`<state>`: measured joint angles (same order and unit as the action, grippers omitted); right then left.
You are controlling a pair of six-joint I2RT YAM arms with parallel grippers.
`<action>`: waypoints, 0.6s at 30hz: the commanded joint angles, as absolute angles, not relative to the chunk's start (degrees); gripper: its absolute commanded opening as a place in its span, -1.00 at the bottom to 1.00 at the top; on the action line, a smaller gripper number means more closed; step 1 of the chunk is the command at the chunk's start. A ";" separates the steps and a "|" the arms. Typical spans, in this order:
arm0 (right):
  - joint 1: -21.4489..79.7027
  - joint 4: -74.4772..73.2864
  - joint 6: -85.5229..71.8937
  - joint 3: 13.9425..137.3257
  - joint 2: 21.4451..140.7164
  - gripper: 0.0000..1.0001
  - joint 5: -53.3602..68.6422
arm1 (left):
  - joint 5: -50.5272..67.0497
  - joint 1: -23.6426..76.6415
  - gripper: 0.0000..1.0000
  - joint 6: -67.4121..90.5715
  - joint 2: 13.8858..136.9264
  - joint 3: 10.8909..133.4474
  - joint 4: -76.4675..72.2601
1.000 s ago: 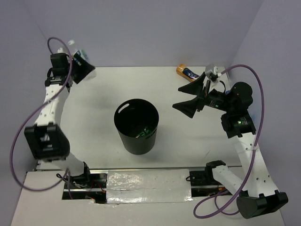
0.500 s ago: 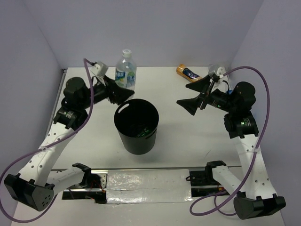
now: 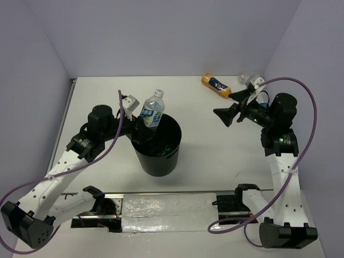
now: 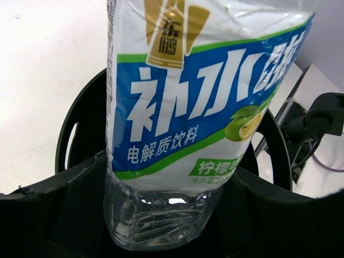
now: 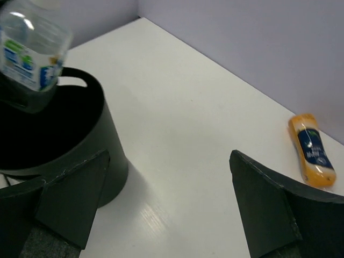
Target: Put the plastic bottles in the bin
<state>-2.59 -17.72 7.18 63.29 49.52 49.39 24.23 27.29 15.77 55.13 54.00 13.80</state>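
Left wrist view: my left gripper (image 4: pixel 161 220) was closed on the lower part of a clear bottle (image 4: pixel 199 107) with a blue, green and white label, 1 dark finger pressing each side. I held it low on the body, I judge, so the base would go in first and my fingers could stay outside the rim. The bottle stood nearly upright, cap uppermost. Its base hung over the mouth of the black bin (image 4: pixel 80 123), close to the rim on my left arm's side. It was not yet let go, so this bottle was over the bin and not in it.

From the top camera, something green (image 3: pixel 164 148) lay at the bottom of the bin, probably a bottle already dropped there, though it was too small to be sure.

My right gripper (image 5: pixel 169 199) hung spread wide with nothing between its 2 fingers, above bare table (image 3: pixel 107 97) and well apart from the bin. It faced the far side, where an orange bottle (image 5: pixel 310 150) with a dark label lay on its side near the back wall. I judge I held that hand open and clear of the bin so the arms would not crowd each other. The orange one looked like its next pick. A pale clear thing (image 3: pixel 244 79) lay just beyond my right arm, mostly hidden.
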 commanded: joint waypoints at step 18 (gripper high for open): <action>-14.15 -15.74 14.33 72.91 87.69 0.99 -9.89 | 22.95 27.77 0.99 12.48 41.77 51.16 11.43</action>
<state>-13.43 -19.44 15.25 66.28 81.78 5.54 23.51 27.53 14.63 45.71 51.96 14.59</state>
